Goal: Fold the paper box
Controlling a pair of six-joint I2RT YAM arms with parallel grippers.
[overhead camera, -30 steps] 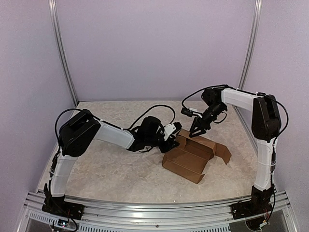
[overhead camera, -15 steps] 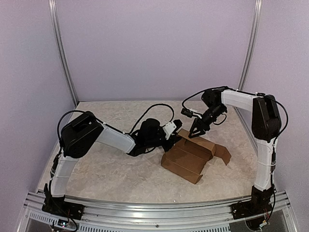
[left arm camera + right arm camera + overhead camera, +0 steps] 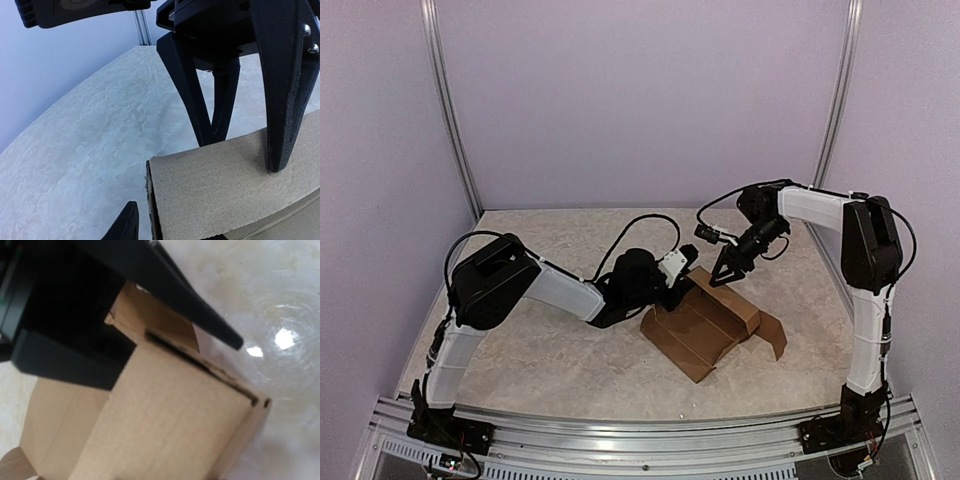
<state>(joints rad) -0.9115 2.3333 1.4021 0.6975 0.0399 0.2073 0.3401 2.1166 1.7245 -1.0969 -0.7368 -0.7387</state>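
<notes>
**A:** Step in hand?
**B:** Mid-fold, I judge. The paper box sits on the table, about 4 o'clock from its centre. It is half erected, with walls raised and one flap splayed at its 3 o'clock.

**A:** Grippers?
**B:** The left gripper is at the box's 11 o'clock corner. One fingertip is just beside the panel edge and the other touches the panel face, but the jaws are apart, so it does not clamp. The right gripper is at 1 o'clock with jaws apart. One finger touches the panel face, and it grips nothing.

**A:** Next move?
**B:** Probably press the far wall over along its crease while the left gripper braces the corner, then tuck the flap. It needs light, square pressure, or the cardboard may buckle.
</notes>
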